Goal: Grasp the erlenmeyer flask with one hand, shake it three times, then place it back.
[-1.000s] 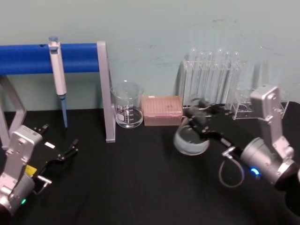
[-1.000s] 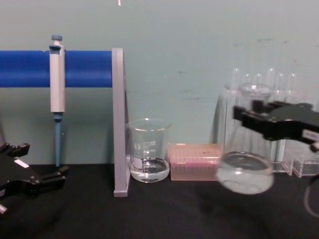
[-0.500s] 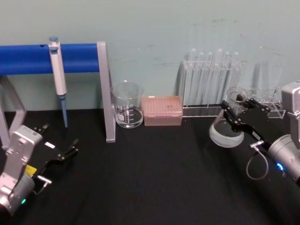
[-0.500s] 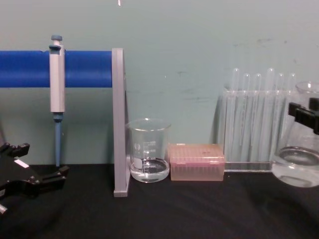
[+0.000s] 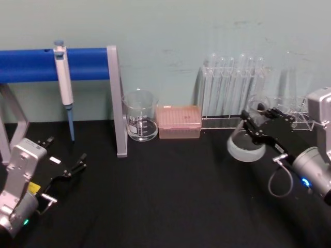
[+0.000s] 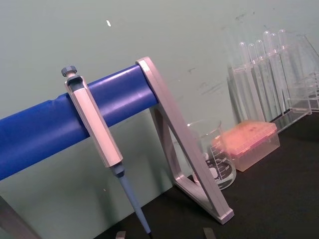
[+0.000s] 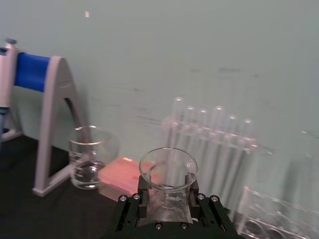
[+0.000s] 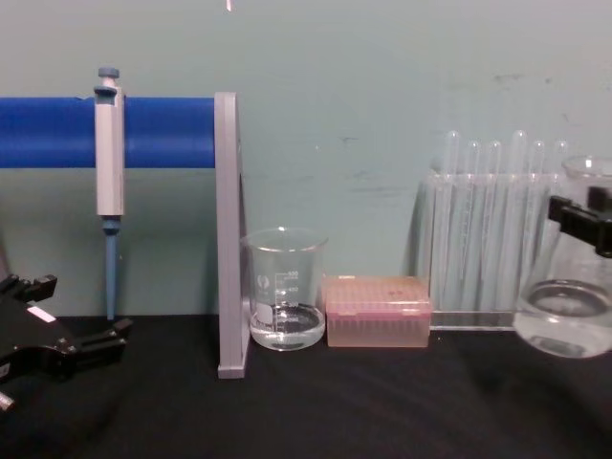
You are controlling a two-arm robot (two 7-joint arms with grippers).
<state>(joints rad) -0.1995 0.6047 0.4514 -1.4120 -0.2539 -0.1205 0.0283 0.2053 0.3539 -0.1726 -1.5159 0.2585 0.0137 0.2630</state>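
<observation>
The erlenmeyer flask (image 5: 243, 145) is a clear conical flask with a little clear liquid in its wide base. It is held by the neck in front of the test tube rack, at the table's right. My right gripper (image 5: 257, 120) is shut on that neck, and its black jaws clamp just below the flared rim (image 7: 168, 168). From the chest, the flask (image 8: 564, 320) sits at the right edge with the right gripper (image 8: 585, 218) across its neck. My left gripper (image 5: 65, 153) rests open and idle at the near left, also visible as the left gripper (image 8: 67, 320).
A glass beaker (image 5: 140, 122) and a pink tip box (image 5: 178, 122) stand at the back centre. The test tube rack (image 5: 235, 89) is behind the flask, with a clear rack (image 5: 292, 114) to its right. A pipette (image 5: 63, 77) hangs on the blue bar stand (image 5: 116, 103) at the left.
The right gripper swung the flask from just right of the pink box far to the right, then a little back to the left. The left arm stayed still.
</observation>
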